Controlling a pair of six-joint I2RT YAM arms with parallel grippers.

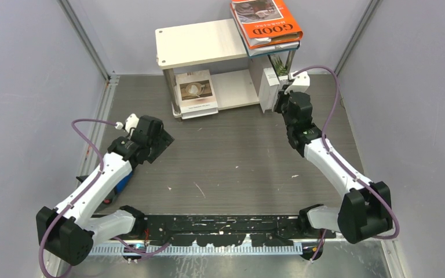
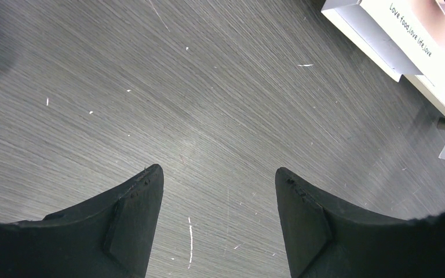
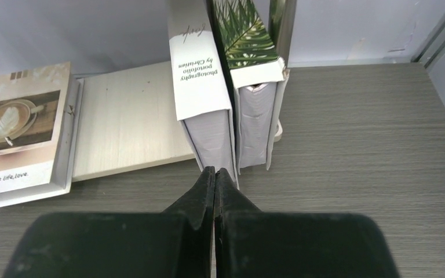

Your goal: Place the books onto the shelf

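Shelf (image 1: 201, 43): stands at the far side of the table (image 1: 237, 168), cream boards on silver legs.
Orange book (image 1: 265, 20): lies on the far right corner of the top board and overhangs it; the cover reads "GOOD". A teal book (image 1: 275, 48) edge shows beneath it.
Cup-photo book (image 3: 17, 130): lies flat on the left of the lower board and juts toward the near side; it is printed "Love food, Love life, Love".
Grey-white book (image 3: 201, 75): stands upright at the shelf's right end; its jacket reads "photography portofolio by Christian".
Palm-leaf book (image 3: 246, 35): stands upright, touching the grey-white book's right side, next to a silver leg.
Right gripper (image 3: 214, 176): fingers pressed together with nothing between them, tips just at the grey-white book's near edge.
Left gripper (image 2: 219, 191): fingers wide apart and empty, over bare table, near and left of the cup-photo book.
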